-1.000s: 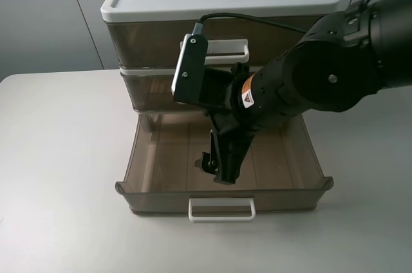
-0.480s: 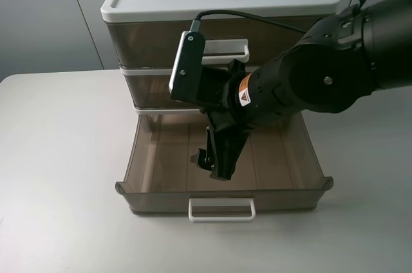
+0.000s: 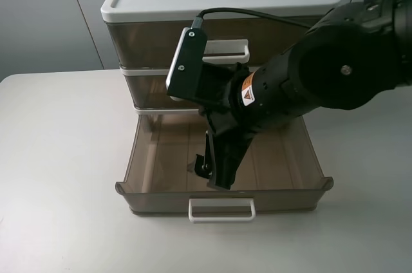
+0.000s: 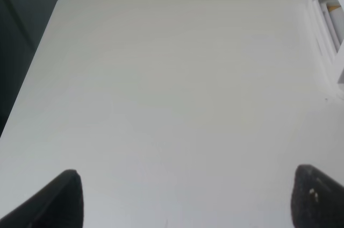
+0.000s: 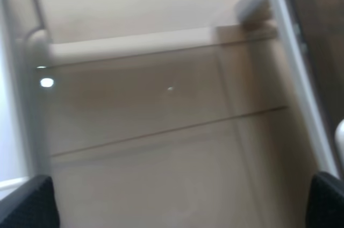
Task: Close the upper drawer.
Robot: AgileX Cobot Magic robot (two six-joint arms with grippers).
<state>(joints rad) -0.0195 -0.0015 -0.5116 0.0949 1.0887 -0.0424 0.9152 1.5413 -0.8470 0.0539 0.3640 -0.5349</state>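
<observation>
Right now, upper drawer point(image 3: 147, 90) sits in stack under tall top drawer point(image 3: 145, 41), behind and above my right claw point(image 3: 209, 171); can't tell if fully home. Right claw hangs inside pulled-out lowest drawer point(image 3: 138, 157), fingers pointing down, spread wide, holding nothing, apart from upper drawer. Right arm point(image 3: 322, 80) reaches in from right, forearm crossing upper drawer's front. Left claw point(image 4: 188, 201) spread too, over white table point(image 4: 161, 77).

Pale, matte table point(image 3: 58, 157), rounded at the corner. Bearing a white-lidded, smoky-brown drawer unit point(image 3: 148, 41) toward the back, apparently standing straight on the surface.
</observation>
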